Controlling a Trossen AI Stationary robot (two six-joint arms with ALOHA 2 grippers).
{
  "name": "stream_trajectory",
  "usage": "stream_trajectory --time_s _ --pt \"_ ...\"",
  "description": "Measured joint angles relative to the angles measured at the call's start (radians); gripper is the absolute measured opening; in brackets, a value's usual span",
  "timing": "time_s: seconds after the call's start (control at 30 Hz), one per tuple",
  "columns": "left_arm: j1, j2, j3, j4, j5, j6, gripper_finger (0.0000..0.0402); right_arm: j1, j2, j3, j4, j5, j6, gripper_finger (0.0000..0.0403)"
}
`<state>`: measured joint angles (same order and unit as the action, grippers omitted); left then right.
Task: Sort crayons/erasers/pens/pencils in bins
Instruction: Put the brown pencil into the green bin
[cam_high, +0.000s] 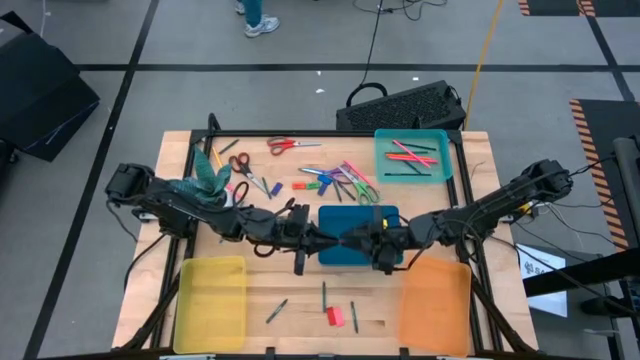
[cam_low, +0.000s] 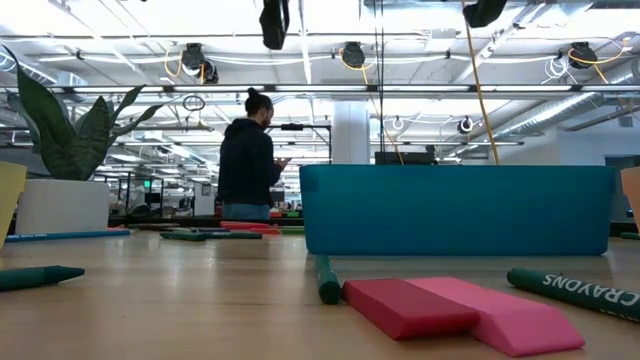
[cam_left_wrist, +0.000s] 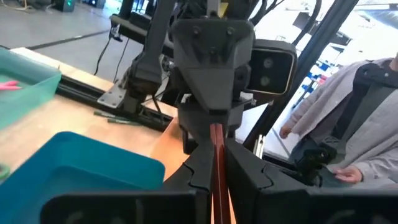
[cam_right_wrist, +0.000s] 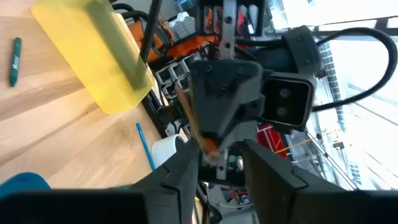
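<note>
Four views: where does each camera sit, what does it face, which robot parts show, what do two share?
High: overhead, facing down; both arms over blue bin.
Low: table height, facing the same bin past erasers; arms overhead.
Left wrist: faces right claw; own left claw grips a stick.
Right wrist: faces left claw, yellow bin; own claw open.

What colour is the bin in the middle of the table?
The middle bin is dark blue; the low view shows it best.

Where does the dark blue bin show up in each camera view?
High view: blue bin, dead centre.
Low view: fills the middle and right.
Left wrist view: between teal bin and left tool.
Right wrist view: sliver beside right tool.
Shared landmark: yellow bin, in high, low, right wrist views.
</note>
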<state>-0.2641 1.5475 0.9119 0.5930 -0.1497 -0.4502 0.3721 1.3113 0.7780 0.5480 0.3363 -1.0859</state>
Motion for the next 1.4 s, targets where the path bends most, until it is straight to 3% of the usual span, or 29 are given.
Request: stream_trajectory --time_s 0.33,1.4 --pt "0.000 0.038 0.000 0.106 0.026 0.022 0.0034 0.000 0.000 0.000 -0.073 -0.001 0.045 0.0116" --pt "0.001 0.037 -0.001 0.053 0.035 0.022 0.0035 0.000 0.000 -0.001 -0.028 -0.099 0.079 0.0111"
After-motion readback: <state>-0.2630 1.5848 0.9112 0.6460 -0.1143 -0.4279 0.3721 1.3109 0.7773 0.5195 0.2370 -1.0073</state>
